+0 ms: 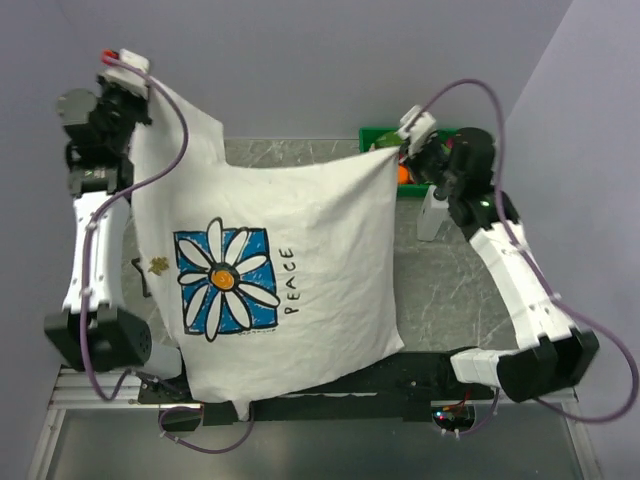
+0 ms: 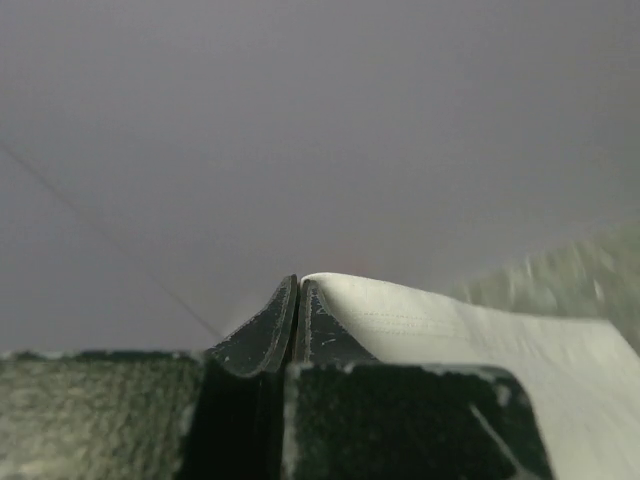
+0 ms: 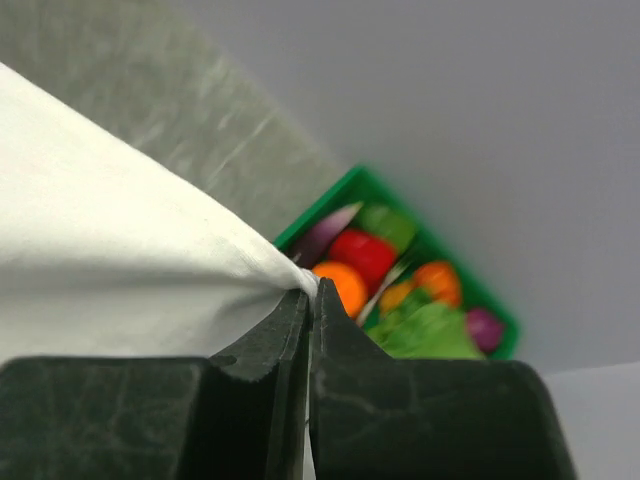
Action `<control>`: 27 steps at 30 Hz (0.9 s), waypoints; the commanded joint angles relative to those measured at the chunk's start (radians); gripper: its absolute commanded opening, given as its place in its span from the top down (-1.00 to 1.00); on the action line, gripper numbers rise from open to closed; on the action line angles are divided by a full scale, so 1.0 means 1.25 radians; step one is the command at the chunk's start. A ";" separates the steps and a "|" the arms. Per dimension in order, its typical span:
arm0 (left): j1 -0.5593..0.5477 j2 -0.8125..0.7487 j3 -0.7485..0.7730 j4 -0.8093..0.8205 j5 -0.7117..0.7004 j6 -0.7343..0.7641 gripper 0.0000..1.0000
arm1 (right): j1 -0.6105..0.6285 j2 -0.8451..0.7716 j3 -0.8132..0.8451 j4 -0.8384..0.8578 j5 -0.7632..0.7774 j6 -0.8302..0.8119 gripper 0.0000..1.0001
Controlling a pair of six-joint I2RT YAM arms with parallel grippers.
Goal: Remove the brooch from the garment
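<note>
The garment, a white T-shirt with a blue daisy print and the word "PEACE", hangs stretched between both arms above the table. The brooch, a tiny gold pin, sits on the cloth just left of the blue square. My left gripper is shut on the shirt's upper left corner. In the left wrist view its jaws are pressed together, with a white hem running out over the right one. My right gripper is shut on the upper right corner; white cloth comes out of its closed tips.
A green bin of colourful toy food stands at the back of the marbled table, just behind the right gripper; its rim shows in the right wrist view. A small white object stands beside the right arm.
</note>
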 commanded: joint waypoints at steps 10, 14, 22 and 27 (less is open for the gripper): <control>-0.025 0.388 0.098 -0.081 0.048 -0.004 0.99 | 0.022 0.441 0.209 0.125 0.235 0.005 1.00; -0.040 0.438 0.115 -0.060 0.007 -0.010 0.98 | 0.025 0.626 0.364 0.084 0.257 -0.011 1.00; -0.048 0.487 0.162 -0.049 -0.052 -0.024 0.96 | 0.018 0.843 0.659 0.021 0.339 -0.016 1.00; -0.050 0.430 0.178 -0.090 -0.052 -0.044 -0.35 | 0.023 0.780 0.627 0.002 0.316 0.022 0.01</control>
